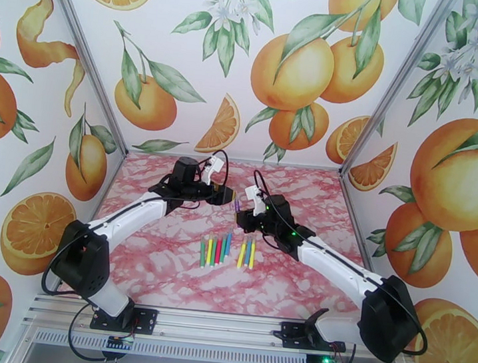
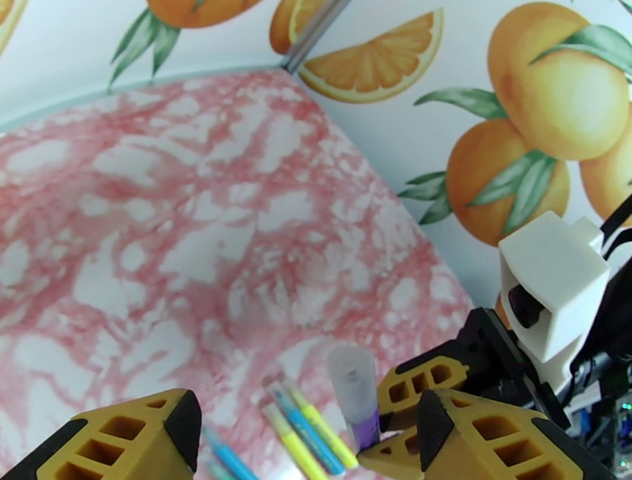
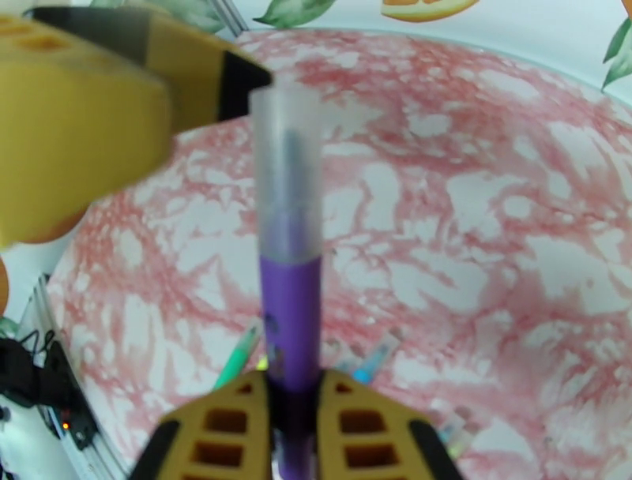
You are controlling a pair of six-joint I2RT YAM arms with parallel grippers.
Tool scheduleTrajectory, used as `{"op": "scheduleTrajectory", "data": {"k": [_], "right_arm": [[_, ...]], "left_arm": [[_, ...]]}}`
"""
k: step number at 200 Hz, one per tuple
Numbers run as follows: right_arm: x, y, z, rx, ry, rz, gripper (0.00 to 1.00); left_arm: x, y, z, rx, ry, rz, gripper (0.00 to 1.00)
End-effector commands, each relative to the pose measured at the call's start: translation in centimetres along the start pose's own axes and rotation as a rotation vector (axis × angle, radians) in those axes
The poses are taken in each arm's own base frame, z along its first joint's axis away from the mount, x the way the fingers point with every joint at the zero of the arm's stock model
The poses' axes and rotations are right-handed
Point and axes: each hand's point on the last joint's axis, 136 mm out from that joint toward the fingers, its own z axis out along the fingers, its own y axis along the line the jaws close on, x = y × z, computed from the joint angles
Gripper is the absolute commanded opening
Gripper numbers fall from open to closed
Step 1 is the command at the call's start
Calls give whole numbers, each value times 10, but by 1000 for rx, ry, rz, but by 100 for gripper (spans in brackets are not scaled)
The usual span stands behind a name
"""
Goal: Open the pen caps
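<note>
Our right pincer [image 3: 296,430] is clamped on the barrel of a thin purple marker pen [image 3: 291,316], held off the table.
Its frosted translucent plastic cap [image 3: 286,166] sits on the pen's far end, between the spread yellow fingers of our open left pincer [image 2: 308,426]; we cannot tell whether a finger touches it. Beneath, the other coloured marker pens [image 1: 226,250] lie in a row on the pink marbled table [image 1: 165,266].

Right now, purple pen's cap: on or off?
On. The clear cap sits over the tip of the purple pen, which the right claw grips by its barrel.
</note>
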Motion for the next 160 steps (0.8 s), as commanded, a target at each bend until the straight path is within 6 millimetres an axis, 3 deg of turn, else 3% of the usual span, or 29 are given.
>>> {"op": "scheduleTrajectory", "data": {"k": [1,60,102,160], "right_arm": [[-25,19,1,-62,-68,-46,16],[-23,25,5,-74,-65,-63,16],[-21,23,7,-66,-59,-63,16],[-20,20,8,-52,-62,-61,16]], "left_arm": [[-16,-19,4,63,-20,30,71],[-13,-24,15,111,15,17,47],[-11,-23,16,113,22,12,41],[-11,-25,17,125,31,1,21]]}}
